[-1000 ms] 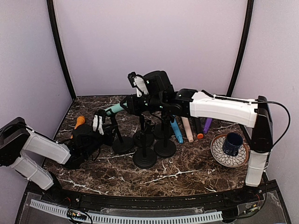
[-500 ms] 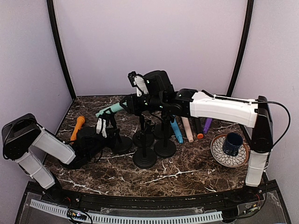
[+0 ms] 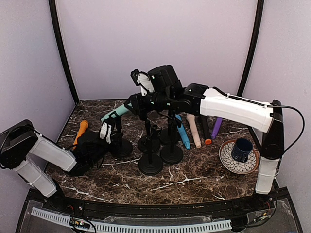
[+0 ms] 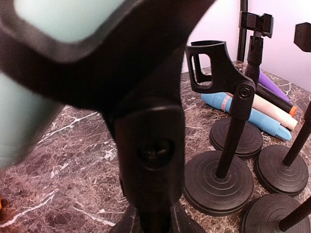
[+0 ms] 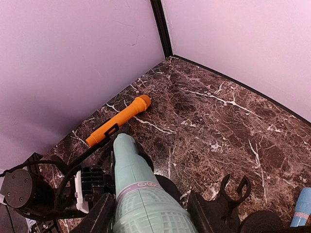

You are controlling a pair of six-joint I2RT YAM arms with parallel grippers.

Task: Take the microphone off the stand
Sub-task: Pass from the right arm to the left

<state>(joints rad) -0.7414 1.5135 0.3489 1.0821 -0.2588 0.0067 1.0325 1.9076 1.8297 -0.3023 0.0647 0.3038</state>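
Nearest you, the left hand [image 3: 109,131] lies low over the marble desk [image 3: 194,179] on its left side. It is closed tight on the post of the leftmost stand [image 3: 120,147]. In the left wrist view that stand [image 4: 150,155] fills the picture, post dead centre, but the fingers themselves are hardly to be made out there.

At about the same depth on the right sits a patterned plate [image 3: 227,158] with a dark blue mug [image 3: 241,149] standing on it.

Just beyond the left hand, four more black stands cluster in the middle of the desk. The closest one [image 3: 150,165] has its round base near the held stand, and its clip [image 4: 214,68] is empty.

The teal microphone [image 3: 114,114] sits in the clip at the top of the held stand, tilted, with its tail pointing down toward the left. The right hand [image 3: 133,107] reaches in from the right, above the stand cluster. Its fingers are partly closed around the microphone body. Your right wrist view shows the microphone [image 5: 133,179] held between the two black fingers [image 5: 99,218].

Farther back, loose microphones lie side by side on the desk behind the stands: blue [image 3: 182,133], cream [image 3: 194,131], black with an orange end [image 3: 205,132] and purple [image 3: 216,127]. An orange microphone [image 3: 80,130] lies alone near the left wall.
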